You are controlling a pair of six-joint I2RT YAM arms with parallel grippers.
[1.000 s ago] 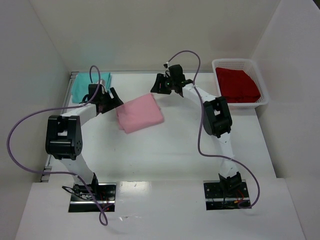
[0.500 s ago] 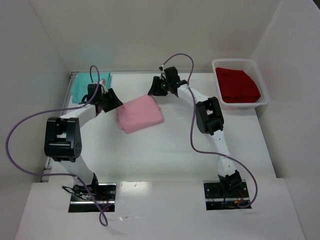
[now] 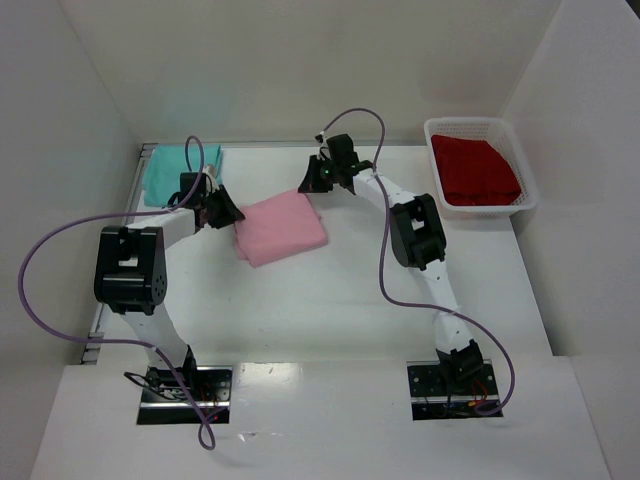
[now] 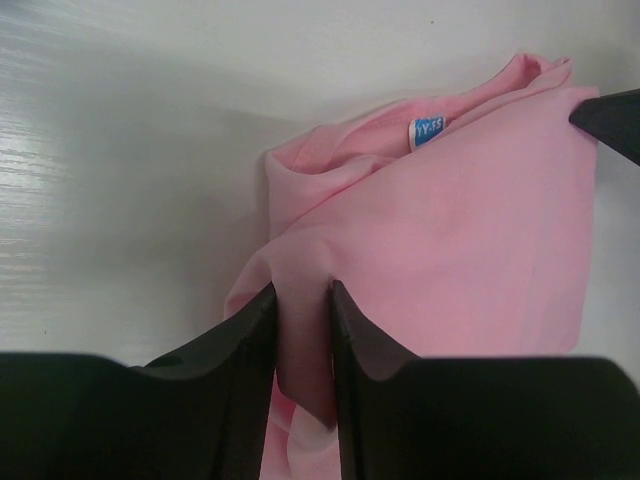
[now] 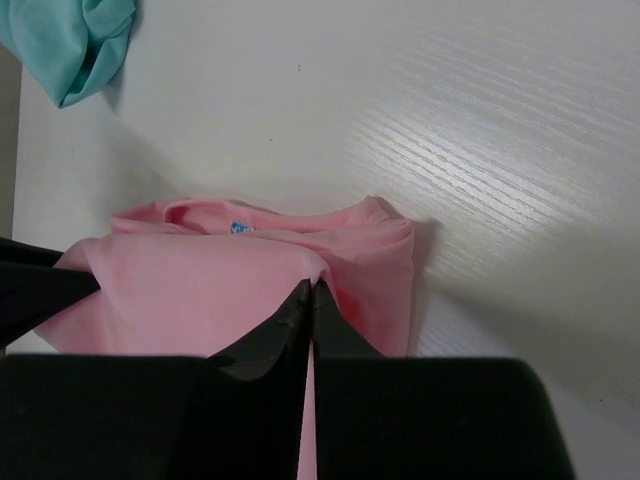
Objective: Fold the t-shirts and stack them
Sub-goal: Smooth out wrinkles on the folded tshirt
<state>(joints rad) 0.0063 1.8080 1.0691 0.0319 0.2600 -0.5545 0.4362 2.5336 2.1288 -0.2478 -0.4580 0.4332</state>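
We count three t-shirts on the one table (image 3: pixel 330 300). There is one pink t-shirt (image 3: pixel 281 228), one teal t-shirt (image 3: pixel 165 172) to its left and farther back, and one red t-shirt (image 3: pixel 478 170) well off to its right. The red cloth lies bunched, so we take it for a single shirt, though it may be more than one. We count one white basket (image 3: pixel 462 122), which holds the red cloth. There are two grippers: the left gripper (image 3: pixel 228 212) at the pink t-shirt's left edge and the right gripper (image 3: pixel 310 180) at its far corner. We find one small blue label (image 4: pixel 427 131) on the pink t-shirt's collar
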